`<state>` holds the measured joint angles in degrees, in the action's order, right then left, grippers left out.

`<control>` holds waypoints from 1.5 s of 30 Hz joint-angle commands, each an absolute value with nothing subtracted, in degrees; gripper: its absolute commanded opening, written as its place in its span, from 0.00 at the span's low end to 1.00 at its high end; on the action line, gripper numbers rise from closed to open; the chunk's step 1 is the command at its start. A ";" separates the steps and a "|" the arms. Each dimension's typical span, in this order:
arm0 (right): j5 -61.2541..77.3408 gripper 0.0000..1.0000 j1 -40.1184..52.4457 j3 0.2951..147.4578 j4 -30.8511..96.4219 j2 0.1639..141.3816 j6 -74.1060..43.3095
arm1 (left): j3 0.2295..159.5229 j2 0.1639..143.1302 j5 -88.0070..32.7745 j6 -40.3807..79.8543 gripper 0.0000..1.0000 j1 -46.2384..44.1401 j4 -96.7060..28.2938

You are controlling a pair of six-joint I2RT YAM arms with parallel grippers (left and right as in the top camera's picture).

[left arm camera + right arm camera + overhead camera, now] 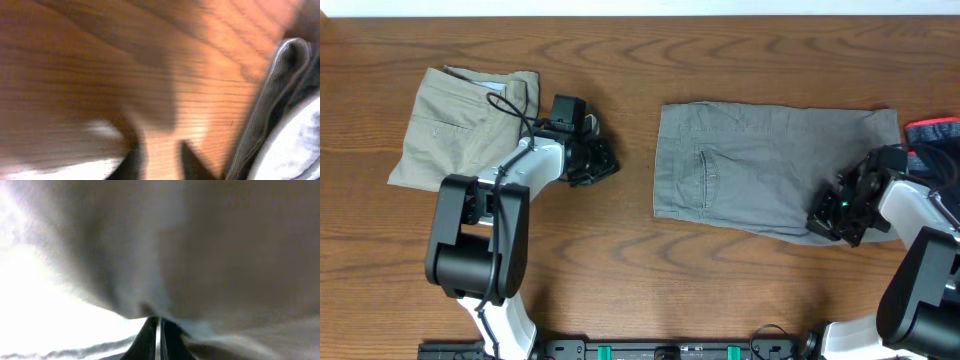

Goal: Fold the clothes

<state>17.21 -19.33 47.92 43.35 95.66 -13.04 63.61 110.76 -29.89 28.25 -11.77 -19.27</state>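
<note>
Inspection of the work piece: the grey shorts [760, 165] lie spread flat on the table [620, 270]. Their lower long edge, short of the leg-end corner, is directly under the right gripper [835, 215], and the rest of the cloth extends away from that tool toward the left gripper [588, 160]. The right gripper's jaws are pressed together. In its wrist view, cloth fills the frame and gathers to a crease at the tips, so I judge a thin pinch of the grey shorts is caught there. The left gripper's jaws stand partly apart over bare wood with nothing between them. The waist edge of the grey shorts lies ahead of it, apart, and the folded beige shorts [460, 125] sit behind it. Its wrist view is blurred and shows a cloth edge off to one side; which garment that is cannot be told. A red and blue item [932, 130] lies just outboard of the right arm. Handling assessment: the material appears light, soft and limp, with no stiffness to hold a shape. It will likely drape and sag from any single pinch, and a shallow bite on one layer may slip. The thicker seams look like the best holds, namely the hem corners at the leg end and the waistband corners nearest the left gripper. The back pocket [705, 175] adds bulk there and may make a fold lie unevenly.
</note>
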 commanded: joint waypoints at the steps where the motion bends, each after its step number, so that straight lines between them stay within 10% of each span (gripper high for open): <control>1: 21.21 0.05 -18.52 47.77 43.42 96.64 -8.91 | 63.22 110.89 -34.98 27.31 0.54 -12.71 -18.46; 6: 21.21 0.05 -18.31 47.77 42.78 96.64 -8.91 | 63.22 111.79 -42.22 22.52 0.75 -14.79 -13.13; 23: 21.54 0.03 -18.28 47.77 42.59 96.64 -9.65 | 63.24 127.00 -60.84 29.23 0.72 -18.26 5.98; 36: 23.46 0.01 -18.31 47.83 42.59 96.64 -9.80 | 63.75 126.52 -59.18 28.14 0.06 -20.67 10.50; 45: 23.64 0.01 -18.37 50.43 44.86 89.60 -10.70 | 63.99 113.40 -51.33 18.15 0.06 -12.14 -7.49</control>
